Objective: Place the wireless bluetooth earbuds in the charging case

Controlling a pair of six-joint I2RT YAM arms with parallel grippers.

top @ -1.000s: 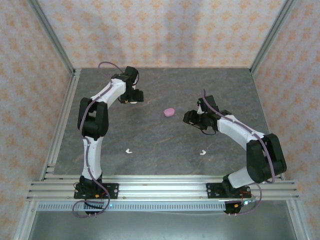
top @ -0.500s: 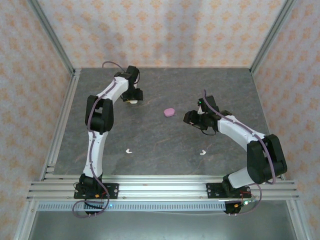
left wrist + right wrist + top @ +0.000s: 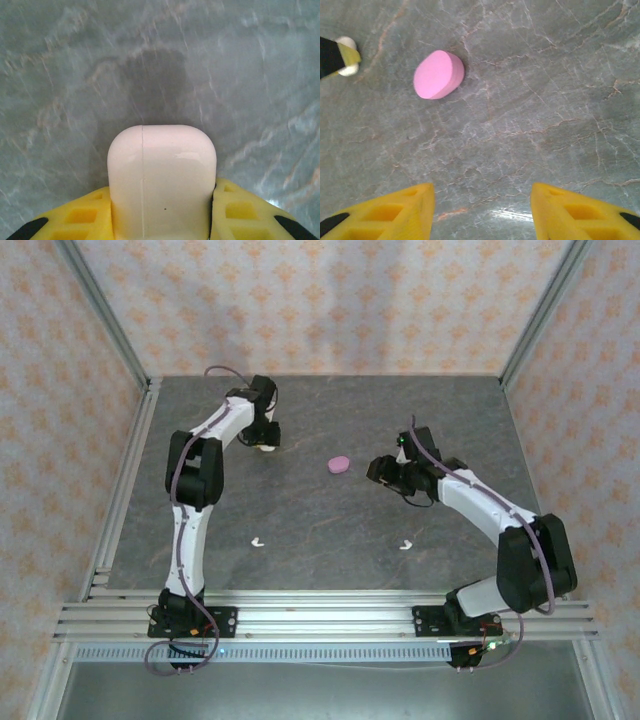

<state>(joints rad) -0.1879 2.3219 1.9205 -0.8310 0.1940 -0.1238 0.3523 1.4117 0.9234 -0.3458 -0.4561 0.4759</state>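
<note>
Contact on both sides: my left gripper has its yellow fingers closed against the flanks of the white case, holding it at the far left of the table. My right gripper hangs over the table right of centre, jaws parted and empty. The pink case lies shut on the table ahead of it, well apart from the white case. Nearer my bases lie the left white earbud and the right white earbud, loose on the table, well apart from each other and from both cases.
</note>
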